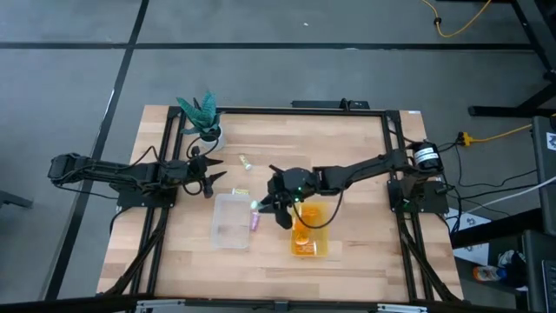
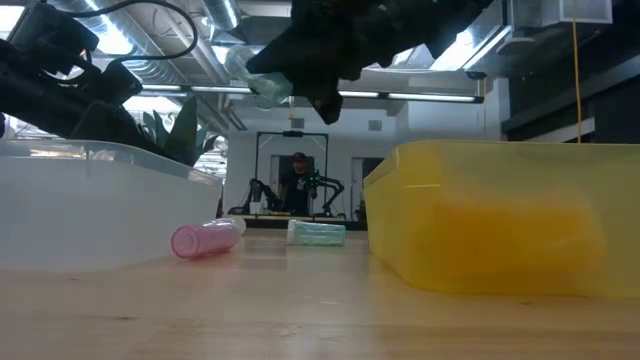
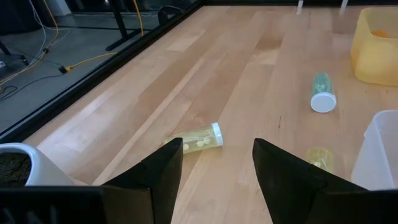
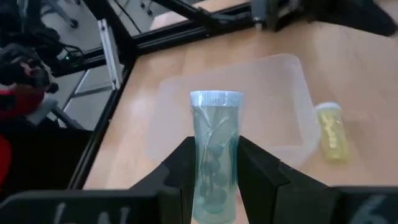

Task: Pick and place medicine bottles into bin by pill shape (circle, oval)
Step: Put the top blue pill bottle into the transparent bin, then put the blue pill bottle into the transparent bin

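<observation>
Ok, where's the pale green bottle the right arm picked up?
The pale green bottle is clamped in the right gripper, held in the air near mid-table between the clear bin and the yellow bin.

Two dark arms here — the left arm point(image 1: 122, 174) matte black and jointed, the right arm point(image 1: 365, 169) the same, with a small green light glowing at its wrist. Wide, flat black fingers point(image 3: 161, 177) on the left; blocky black fingers point(image 4: 258, 171) on the right — thin black cables trail behind.

Two bins point(image 1: 231, 228) side by side, bottle point(image 1: 255, 219) between them
</observation>
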You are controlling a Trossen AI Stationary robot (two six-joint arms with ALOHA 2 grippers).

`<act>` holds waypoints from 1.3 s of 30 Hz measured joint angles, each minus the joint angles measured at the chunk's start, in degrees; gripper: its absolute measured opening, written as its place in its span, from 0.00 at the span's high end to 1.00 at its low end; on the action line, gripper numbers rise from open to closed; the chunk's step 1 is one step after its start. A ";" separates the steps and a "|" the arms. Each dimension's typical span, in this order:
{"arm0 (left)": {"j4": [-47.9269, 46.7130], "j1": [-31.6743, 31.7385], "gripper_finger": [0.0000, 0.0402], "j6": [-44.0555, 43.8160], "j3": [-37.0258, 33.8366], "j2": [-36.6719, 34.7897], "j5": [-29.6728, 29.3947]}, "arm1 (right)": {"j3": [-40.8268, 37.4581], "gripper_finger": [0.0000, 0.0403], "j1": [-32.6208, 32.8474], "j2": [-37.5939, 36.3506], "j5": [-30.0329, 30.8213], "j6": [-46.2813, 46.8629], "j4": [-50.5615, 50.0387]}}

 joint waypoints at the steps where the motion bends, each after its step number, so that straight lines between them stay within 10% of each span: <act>1: 0.00 0.02 0.53 0.01 0.00 -0.01 0.00 | -0.03 0.76 0.06 0.53 0.12 -0.19 1.34; 12: 0.00 0.02 0.53 0.09 0.00 0.00 0.00 | 4.46 0.76 -0.54 8.83 -3.22 -0.70 12.29; 22: 0.00 0.02 0.53 0.07 0.00 -0.01 0.00 | 21.59 0.75 -0.86 19.62 -3.14 -8.51 -1.57; 39: 0.01 0.01 0.53 0.09 -0.02 0.00 0.00 | 23.59 0.42 -1.52 19.96 -3.05 -9.05 -2.15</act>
